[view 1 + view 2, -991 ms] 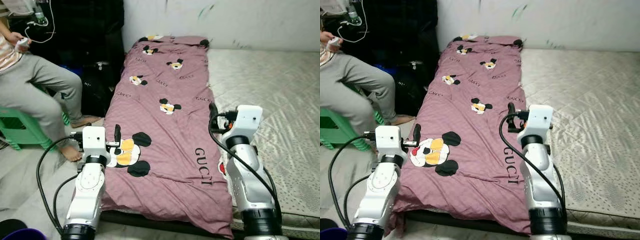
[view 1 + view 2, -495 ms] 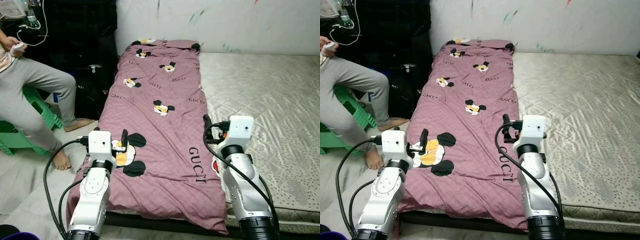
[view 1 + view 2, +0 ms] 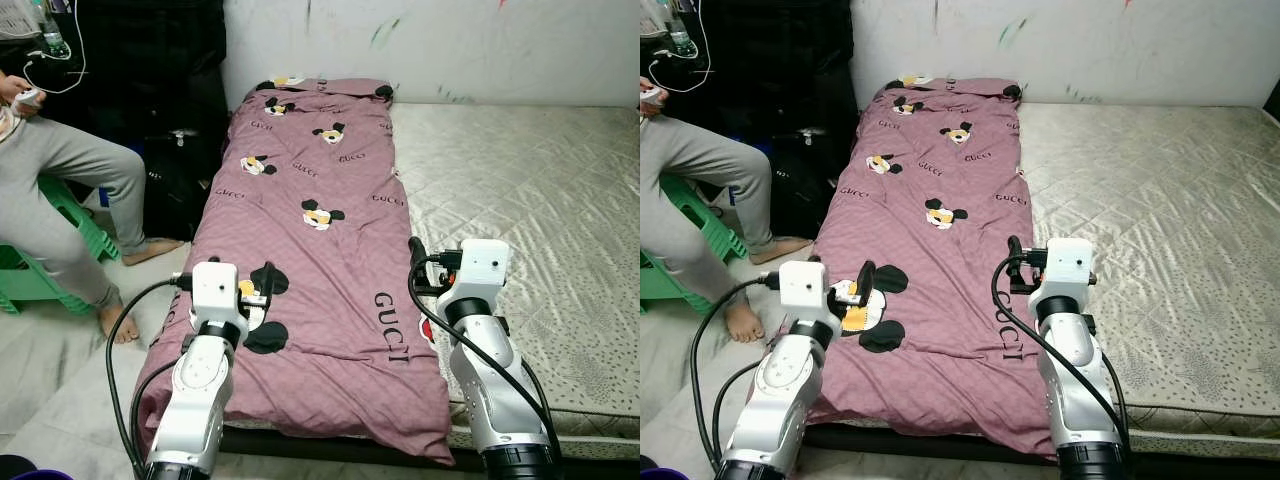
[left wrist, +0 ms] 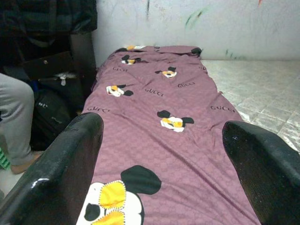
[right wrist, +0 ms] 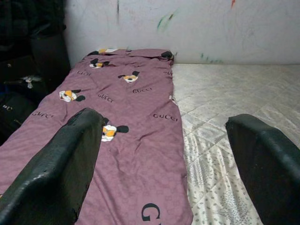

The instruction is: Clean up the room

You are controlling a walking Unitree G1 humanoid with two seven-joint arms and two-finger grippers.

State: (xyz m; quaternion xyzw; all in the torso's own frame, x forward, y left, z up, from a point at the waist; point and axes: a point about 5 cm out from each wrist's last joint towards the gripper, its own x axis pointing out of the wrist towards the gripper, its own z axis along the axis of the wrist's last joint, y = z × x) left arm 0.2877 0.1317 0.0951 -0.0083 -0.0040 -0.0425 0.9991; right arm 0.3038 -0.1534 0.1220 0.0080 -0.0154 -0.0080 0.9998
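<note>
Head views: purple blanket (image 3: 320,250) spread along the mattress's (image 3: 540,200) left edge; person (image 3: 60,190) seated beside it. Left wrist: left gripper (image 4: 164,178) released, above blanket's near end. Right wrist: right gripper (image 5: 164,173) released, over blanket's right edge.

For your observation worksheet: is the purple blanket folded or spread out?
Spread out: the blanket lies flat along the mattress, its near end drooping over the edge.

Paint-marked white wall (image 3: 480,45) behind quilted mattress (image 3: 540,190).
</note>
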